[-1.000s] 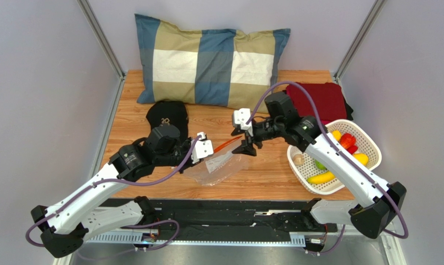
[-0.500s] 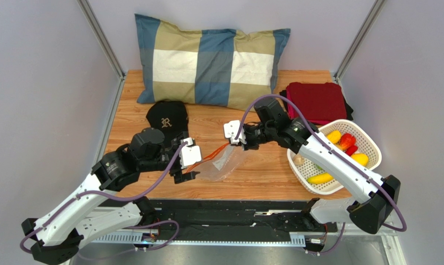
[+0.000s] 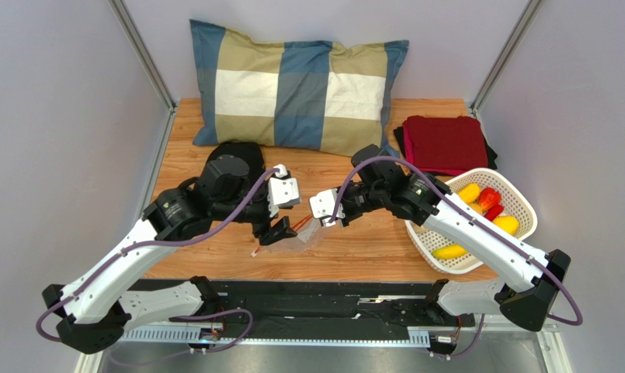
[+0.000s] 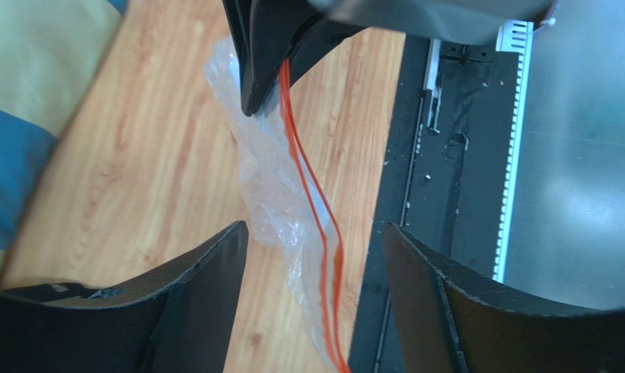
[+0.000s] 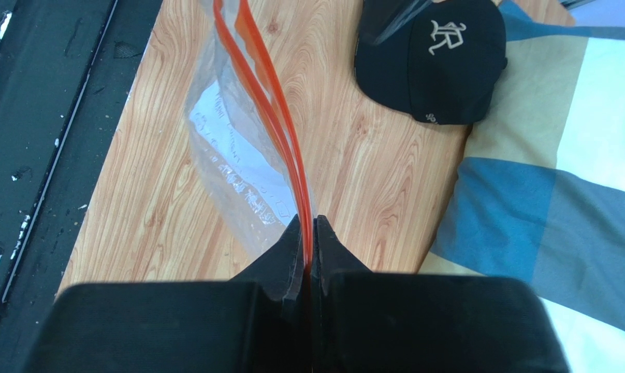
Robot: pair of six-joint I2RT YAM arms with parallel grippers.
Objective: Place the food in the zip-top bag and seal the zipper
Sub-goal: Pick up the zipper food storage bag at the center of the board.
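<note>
Once passed across, zip-top bag (image 5: 222, 148): no longer pinched on the left, now hanging from the right; out between the two arms, lower edge down near the wooden table (image 5: 370, 179), contact too close to call.
zipper (image 5: 270, 101): two orange-red tracks running away from the right fingertips, side by side, slightly parted further out; unzipped or not, hard to say; slider tab not made out.
right gripper (image 5: 308, 233): wide a second ago, snapped closed since, clamped on the end of the zipper, strip squeezed tight between the tips.
left gripper (image 4: 315, 229): shut a second ago, sprung open and eased in a touch; fingers well apart, straddling the bag, touching nothing as far as can be seen.
food (image 3: 486, 200): sitting in the white basket (image 3: 496, 171) over at the right, well apart from the bag; none inside yet.
meaning for the task: hold swapped, loading not begun; probably lining up a fresh pinch on the other lip to spread the mouth.
risk: thin crinkly film, liable to twist or slip out of a one-point grip.
</note>
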